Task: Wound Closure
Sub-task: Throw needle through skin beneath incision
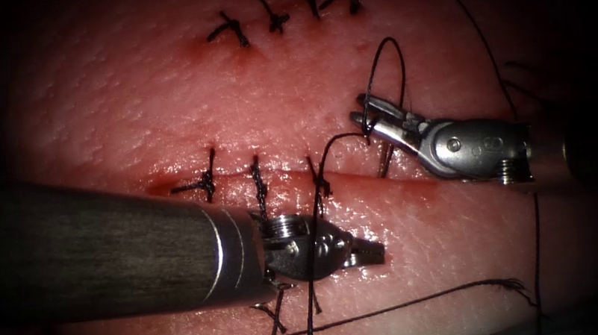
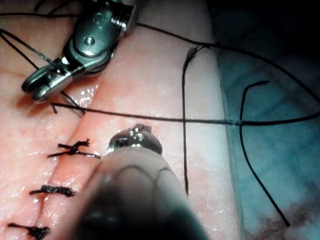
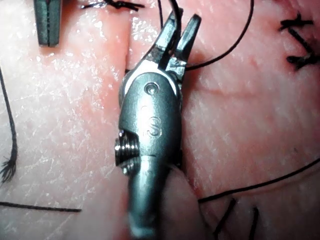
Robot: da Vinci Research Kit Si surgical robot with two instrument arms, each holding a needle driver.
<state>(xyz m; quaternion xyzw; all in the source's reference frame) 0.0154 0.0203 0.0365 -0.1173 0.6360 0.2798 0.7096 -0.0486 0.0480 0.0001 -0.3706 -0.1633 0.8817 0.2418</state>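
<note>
My left claw [image 1: 370, 253], on its broad dark shaft, lies toward the near edge of the tissue [image 1: 158, 116], jaws together with nothing seen between them; one strand of thread [image 1: 310, 279] crosses over its wrist. The cut [image 1: 360, 175] runs across the tissue, closed by three stitches [image 1: 260, 187] along its left part and unstitched at its right end. My right claw [image 1: 357, 110] sits just over that right end, jaws slightly apart and clamped on nothing; a loop of the thread arches about them toward the far edge. A thin pale sliver [image 1: 385, 159] stands just beneath the right claw at the cut, its long axis steep, almost square to the cut. It may be the needle; I cannot tell. I judge the right claw much the nearer to both loop and sliver.
</note>
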